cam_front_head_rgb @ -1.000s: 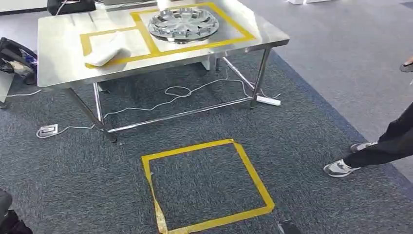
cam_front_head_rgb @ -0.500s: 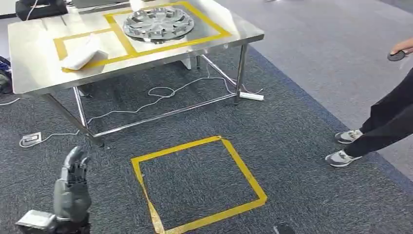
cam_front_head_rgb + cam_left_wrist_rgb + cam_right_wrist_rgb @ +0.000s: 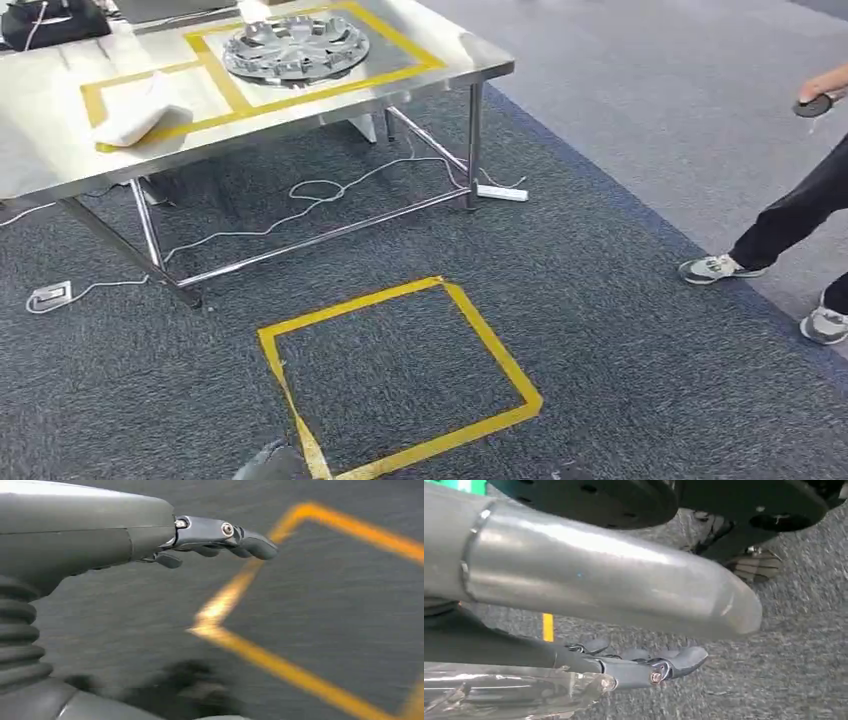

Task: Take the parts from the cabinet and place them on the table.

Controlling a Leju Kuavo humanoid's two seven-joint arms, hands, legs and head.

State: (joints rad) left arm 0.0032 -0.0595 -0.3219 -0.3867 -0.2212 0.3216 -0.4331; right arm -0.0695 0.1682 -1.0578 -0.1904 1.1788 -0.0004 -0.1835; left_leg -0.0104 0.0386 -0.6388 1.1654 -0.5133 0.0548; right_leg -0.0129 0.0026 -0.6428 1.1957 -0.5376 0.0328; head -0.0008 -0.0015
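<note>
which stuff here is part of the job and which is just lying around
Job:
table
hubcap and white part, in the table's taped boxes
left hand, holding nothing
floor tape square, likely a standing mark

Lying about:
cables
power strip
black bag
person standing by

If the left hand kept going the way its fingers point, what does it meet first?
Probably nothing close: the left hand holds nothing and points out over carpet toward the yellow tape square. Depth is unclear in the blur.

The table (image 3: 260, 110) and taped square (image 3: 400, 375) are being viewed from high up. The square (image 3: 280, 660) is being imaged closely from the left wrist.
</note>
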